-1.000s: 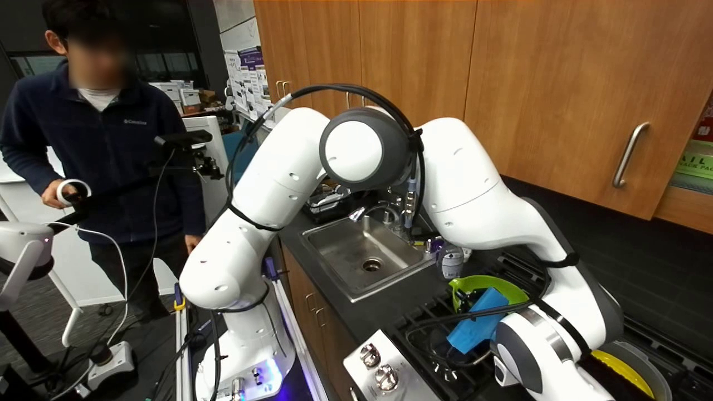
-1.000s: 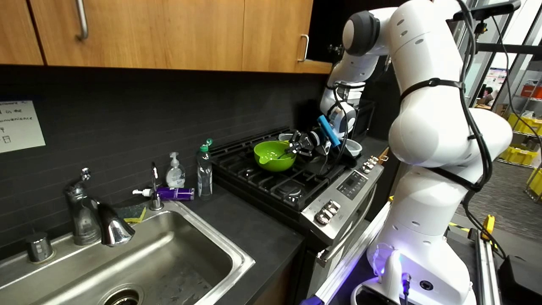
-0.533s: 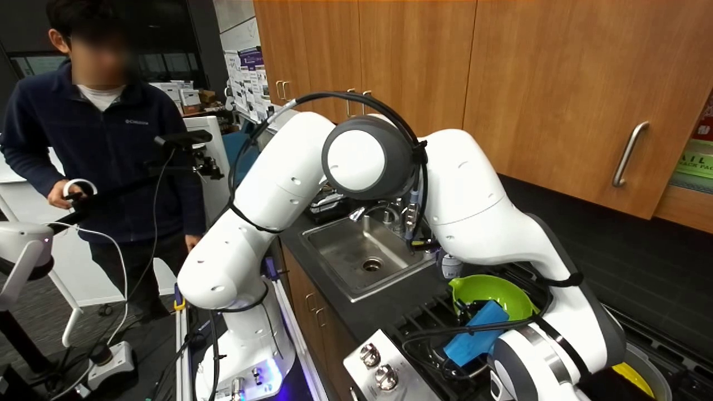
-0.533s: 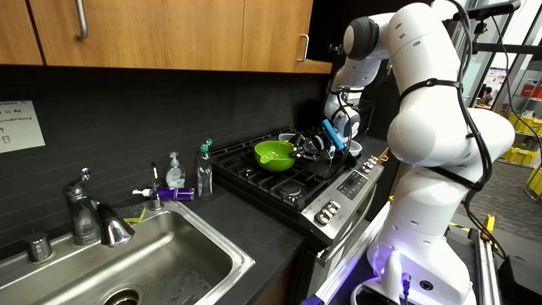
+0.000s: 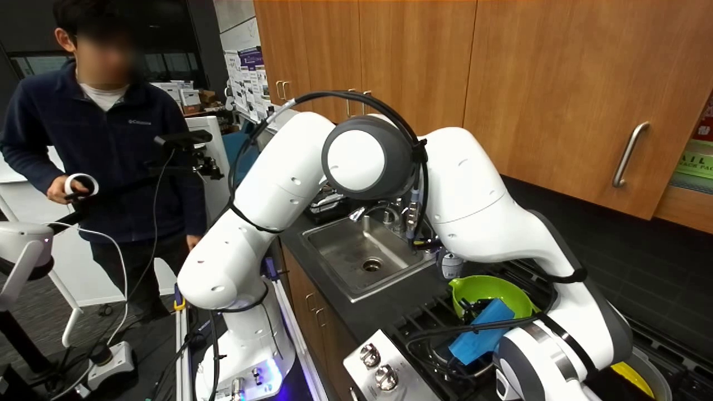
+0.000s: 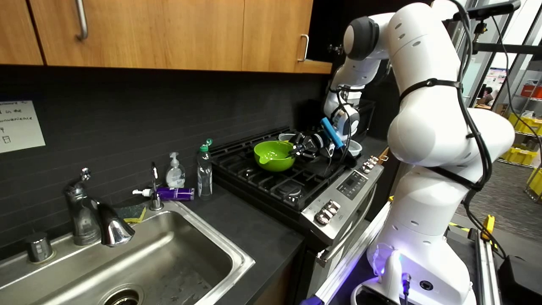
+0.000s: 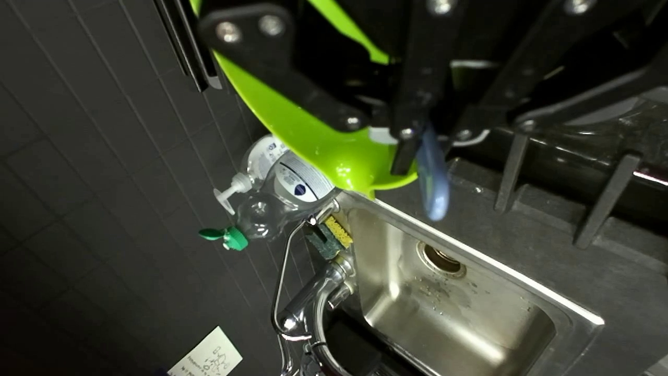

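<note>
Well, the gripper (image 6: 293, 151), fingers together, is at the rim of a lime-green spouted bowl (image 6: 269, 160), a slim blue-grey piece (image 7: 436, 193) at its tips; whether gripped, I can't tell. The bowl sits on burner grates (image 6: 271, 182), well in from the stove's front edge (image 6: 350, 204).

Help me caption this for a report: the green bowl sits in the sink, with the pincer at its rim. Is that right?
Not quite: the green bowl is not in the sink. Both exterior views show it on the stove; the pincer at its rim is right.
</note>
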You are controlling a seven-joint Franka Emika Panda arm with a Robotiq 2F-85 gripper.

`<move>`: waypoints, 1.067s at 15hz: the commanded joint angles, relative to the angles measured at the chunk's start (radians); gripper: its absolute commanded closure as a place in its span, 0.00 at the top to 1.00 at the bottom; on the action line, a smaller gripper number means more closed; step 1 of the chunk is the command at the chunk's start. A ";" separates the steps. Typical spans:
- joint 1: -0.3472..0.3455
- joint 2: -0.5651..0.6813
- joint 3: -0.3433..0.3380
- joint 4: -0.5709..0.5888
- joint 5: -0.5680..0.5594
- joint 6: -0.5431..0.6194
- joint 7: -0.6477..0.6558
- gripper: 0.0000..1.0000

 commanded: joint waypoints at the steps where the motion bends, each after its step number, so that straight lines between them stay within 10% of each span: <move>1: 0.006 -0.030 -0.014 -0.022 0.019 0.015 0.031 0.01; 16: 0.057 -0.117 -0.009 -0.095 0.007 -0.115 0.076 0.01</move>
